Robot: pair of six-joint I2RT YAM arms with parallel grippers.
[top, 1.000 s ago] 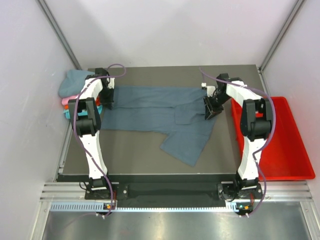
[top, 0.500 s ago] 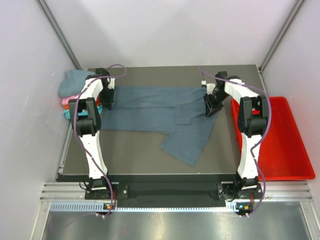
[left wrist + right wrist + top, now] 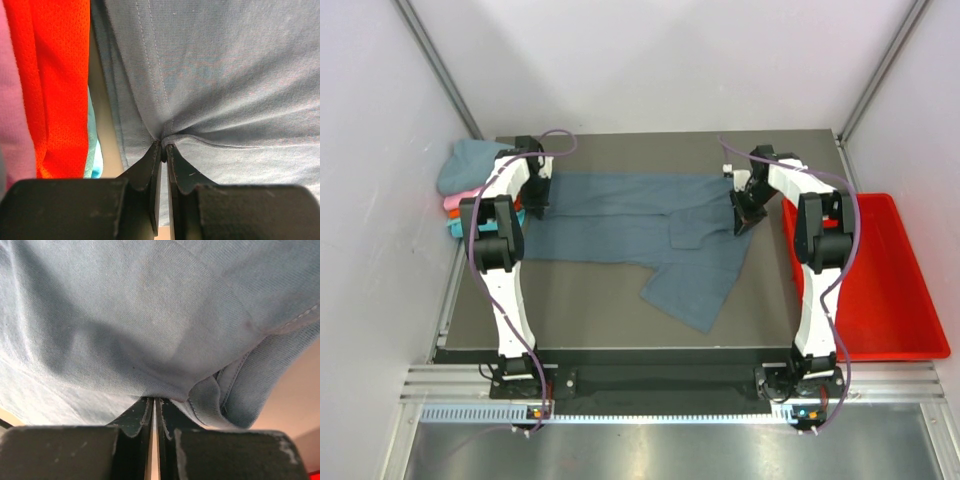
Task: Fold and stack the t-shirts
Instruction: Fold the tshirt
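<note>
A dark grey flat bench [image 3: 580, 300] carries a slate blue-grey cotton t-shirt [image 3: 620, 215], spread crosswise over its far half, mostly flat, with one panel doubled over at centre right and a broad flap slanting toward the near edge; in the left wrist view its cloth [image 3: 225, 75] shows double-stitched seams and creases fanning out from the grip; in the right wrist view it [image 3: 125, 315] hangs in soft folds, a rolled hem bunched at the right.

A red rectangular plastic tray [image 3: 900, 300] sits off the bench's right side, its left rim partly hidden behind the right arm.

A stack of small folded t-shirts [image 3: 465, 165] lies at the bench's far left corner, just beside the spread shirt's left end: dusty teal on top, then pink, orange and turquoise edges; the left arm covers much of it, so the layers' full outlines cannot be made out.

The left jaws pinch a seam at the shirt's left end; the right jaws are pressed together on a fold at its right end.
</note>
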